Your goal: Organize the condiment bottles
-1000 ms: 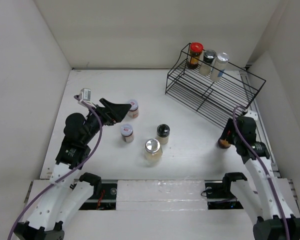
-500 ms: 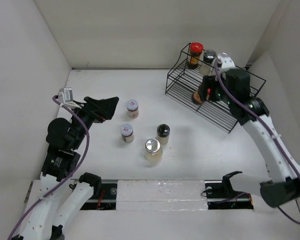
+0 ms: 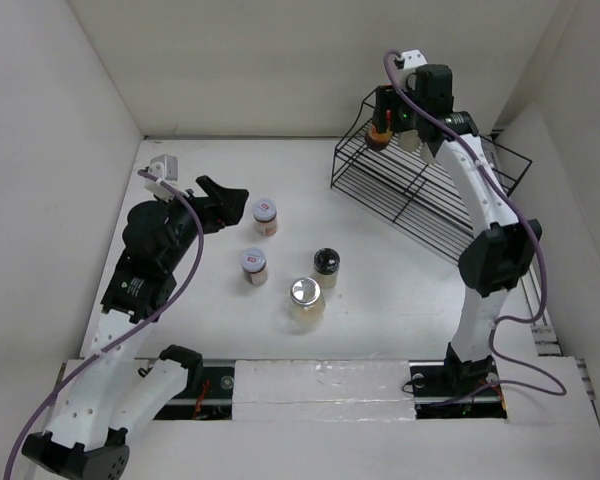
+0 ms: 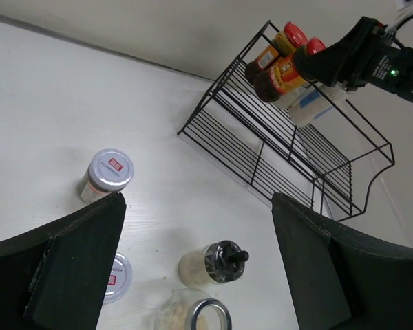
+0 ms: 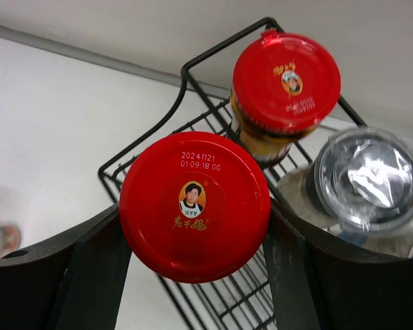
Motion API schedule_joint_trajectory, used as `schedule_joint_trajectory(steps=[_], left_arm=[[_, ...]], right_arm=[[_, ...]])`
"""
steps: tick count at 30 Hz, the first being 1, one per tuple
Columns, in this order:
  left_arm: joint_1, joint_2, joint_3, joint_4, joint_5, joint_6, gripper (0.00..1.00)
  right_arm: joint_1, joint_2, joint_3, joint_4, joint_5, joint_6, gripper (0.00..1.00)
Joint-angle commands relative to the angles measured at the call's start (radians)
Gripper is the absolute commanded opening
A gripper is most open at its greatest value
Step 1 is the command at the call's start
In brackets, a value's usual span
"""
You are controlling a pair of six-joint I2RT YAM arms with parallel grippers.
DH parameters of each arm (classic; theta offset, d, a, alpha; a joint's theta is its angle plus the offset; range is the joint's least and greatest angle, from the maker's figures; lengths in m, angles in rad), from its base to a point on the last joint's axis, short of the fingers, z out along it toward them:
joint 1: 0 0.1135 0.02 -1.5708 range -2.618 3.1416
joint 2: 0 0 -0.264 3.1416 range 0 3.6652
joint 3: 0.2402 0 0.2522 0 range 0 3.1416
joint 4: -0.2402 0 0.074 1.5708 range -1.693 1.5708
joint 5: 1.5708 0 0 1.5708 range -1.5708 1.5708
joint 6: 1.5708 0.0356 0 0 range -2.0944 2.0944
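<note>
My right gripper (image 3: pixel 384 118) is shut on a red-capped jar (image 5: pixel 195 206) and holds it over the top left corner of the black wire rack (image 3: pixel 420 190), beside a second red-capped jar (image 5: pixel 286 82) and a silver-lidded jar (image 5: pixel 368 179) standing there. The left wrist view shows the held jar (image 4: pixel 275 75) too. My left gripper (image 3: pixel 236 204) is open and empty above the table, left of two white-capped jars (image 3: pixel 266 215) (image 3: pixel 254 265). A black-capped jar (image 3: pixel 326 263) and a wider silver-lidded jar (image 3: pixel 305 298) stand mid-table.
The rack sits at the back right against the walls, its lower shelves bare (image 4: pixel 282 165). White walls close in the table on the left, back and right. My right arm reaches far over the rack.
My right arm has carried the red-capped jar from the table's right side up to the rack's top left corner. My left gripper has shifted slightly, still open.
</note>
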Motion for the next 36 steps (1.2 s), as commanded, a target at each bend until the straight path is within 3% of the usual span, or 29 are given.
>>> schedule_joint_trajectory(steps=[1, 15, 25, 30, 36], left_arm=[[-0.005, -0.02, 0.054, 0.039, -0.044, 0.058, 0.83], [0.041, 0.012, -0.006, 0.076, -0.016, 0.087, 0.85], [0.041, 0.003, -0.015, 0.076, -0.025, 0.087, 0.85], [0.041, 0.012, -0.015, 0.076, -0.025, 0.087, 0.85], [0.041, 0.021, -0.015, 0.076, -0.025, 0.087, 0.85]], right_arm=[[-0.005, 0.006, 0.165, 0.107, -0.034, -0.039, 0.65], [0.024, 0.058, 0.131, 0.107, -0.044, -0.077, 0.67], [0.024, 0.128, 0.206, 0.071, -0.098, -0.077, 0.69], [0.024, 0.148, 0.217, 0.062, -0.098, -0.077, 0.86], [0.024, 0.093, 0.2, 0.103, -0.068, -0.077, 0.9]])
